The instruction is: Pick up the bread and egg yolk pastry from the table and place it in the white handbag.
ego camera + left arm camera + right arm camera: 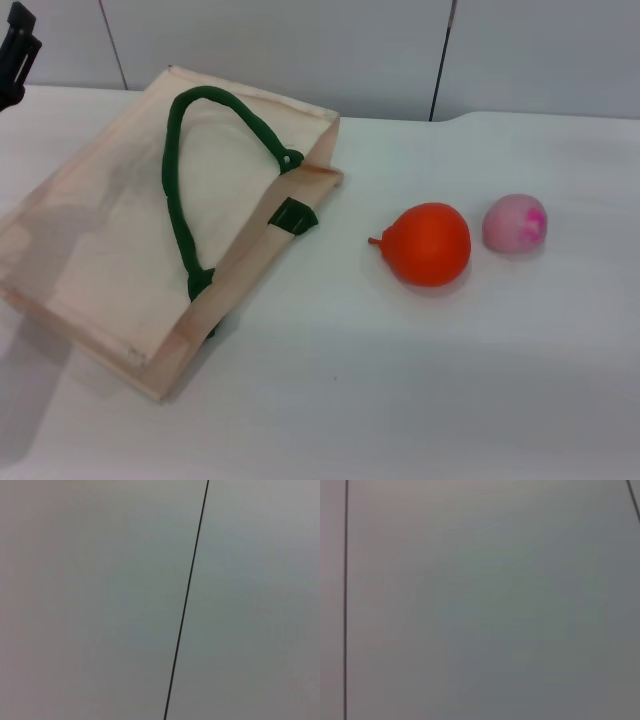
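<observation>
Only a black, angular piece of the left gripper point(18, 55) shows, matte, with blocky edges and a notch.

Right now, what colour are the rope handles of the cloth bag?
Dark green, against the cream-beige white handbag; the handles show best in the head view.

view: left wrist | grey wall point(90, 600) | thin dark seam point(187, 600) (slightly slanted)

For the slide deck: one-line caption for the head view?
White handbag lying flat beside orange fruit and pink ball on white table.
</observation>
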